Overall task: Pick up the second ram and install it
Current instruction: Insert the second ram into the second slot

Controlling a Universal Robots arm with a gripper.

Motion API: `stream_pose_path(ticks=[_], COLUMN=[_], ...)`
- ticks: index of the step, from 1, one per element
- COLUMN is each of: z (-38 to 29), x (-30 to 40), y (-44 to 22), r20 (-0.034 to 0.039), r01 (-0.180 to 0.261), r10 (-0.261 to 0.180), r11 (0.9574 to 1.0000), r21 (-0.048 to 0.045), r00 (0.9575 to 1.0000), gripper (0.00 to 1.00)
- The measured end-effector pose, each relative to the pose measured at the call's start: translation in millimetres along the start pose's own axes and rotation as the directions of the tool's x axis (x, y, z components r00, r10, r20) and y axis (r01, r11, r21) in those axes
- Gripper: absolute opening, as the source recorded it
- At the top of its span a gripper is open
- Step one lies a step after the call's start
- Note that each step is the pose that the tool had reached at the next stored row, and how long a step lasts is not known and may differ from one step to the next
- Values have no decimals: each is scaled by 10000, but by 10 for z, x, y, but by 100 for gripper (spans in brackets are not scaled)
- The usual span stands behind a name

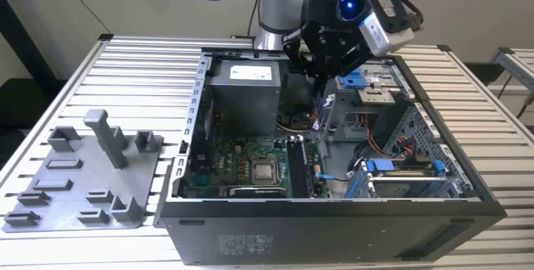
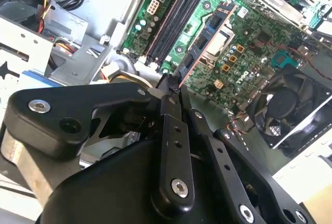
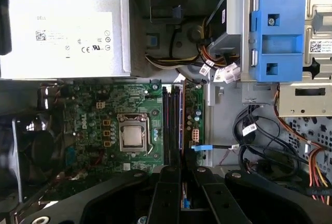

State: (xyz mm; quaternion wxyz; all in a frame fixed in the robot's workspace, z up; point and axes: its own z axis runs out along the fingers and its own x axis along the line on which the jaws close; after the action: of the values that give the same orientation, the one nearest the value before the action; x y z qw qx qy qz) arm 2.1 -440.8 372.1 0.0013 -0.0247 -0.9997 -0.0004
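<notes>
gripper: black fingers, matt and smooth; bright metal screw heads.
ram: thin dark board, dull black chips, coppery edge.
motherboard: green board with a slight sheen; socket lid of bare shiny metal.
power supply: plain grey sheet metal; white paper label.
case: dark and matt outside, bare grey metal within.
bracket: smooth blue plastic.
fan: black plastic, faintly glossy.
tray: grey matt plastic.
table: pale ribbed metal, satin.
</notes>
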Motion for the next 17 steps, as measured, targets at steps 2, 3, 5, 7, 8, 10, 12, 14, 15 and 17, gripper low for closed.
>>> stream_pose_path(ticks=[2,3,5,7,8,10,12,14,15,17], z=[12,20,41,66,79,108,138,168,183,214], x=[0,0,0,0,0,0,0,0,0,0], y=[0,0,0,-1,-1,-1,-1,-1,-1,-1], r20=[1,0,0,1,0,0,0,0,0,1], r01=[0,0,0,0,0,1,0,0,0,0], r10=[0,0,0,0,0,-1,0,0,0,0], r11=[10000,10000,10000,10000,10000,10000,10000,10000,10000,10000], r21=[-1,-2,-1,-2,-1,-1,-1,0,5,15], r00=[10000,10000,10000,10000,10000,10000,10000,10000,10000,10000], gripper=[14,14,14,14,14,14,14,14,14,14])
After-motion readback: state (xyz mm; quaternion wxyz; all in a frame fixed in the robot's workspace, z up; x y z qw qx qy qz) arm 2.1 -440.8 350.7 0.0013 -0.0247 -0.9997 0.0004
